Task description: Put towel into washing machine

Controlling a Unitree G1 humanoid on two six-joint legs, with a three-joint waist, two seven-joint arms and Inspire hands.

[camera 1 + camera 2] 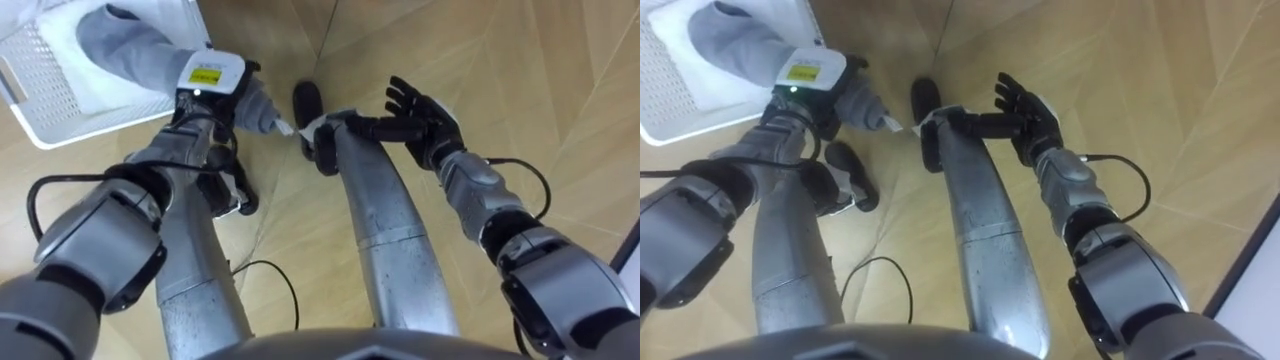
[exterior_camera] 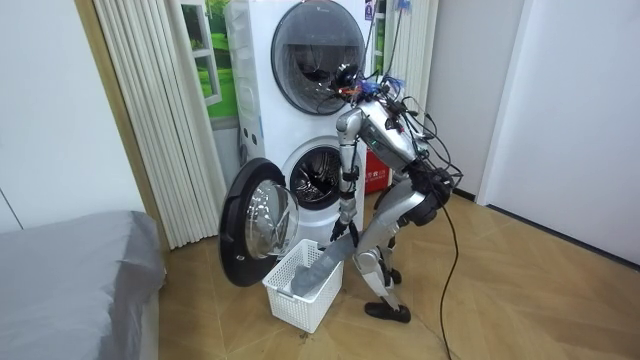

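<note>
A grey towel (image 1: 125, 50) lies partly in a white mesh laundry basket (image 1: 40, 110) on the floor and stretches up out of it to my left hand (image 1: 238, 92), whose fingers are curled round one end of the cloth. In the room view I stand bent forward over the basket (image 2: 290, 300), with the towel (image 2: 318, 268) hanging from that hand down into it. My right hand (image 1: 415, 115) hovers over the wooden floor with fingers spread, holding nothing. The lower washing machine drum (image 2: 315, 180) stands open just behind the basket.
The round machine door (image 2: 255, 225) is swung wide open toward the room view's left, beside the basket. A second machine (image 2: 315, 45) is stacked on top. A grey-covered bed (image 2: 70, 280) and pleated curtains (image 2: 150, 110) stand further left.
</note>
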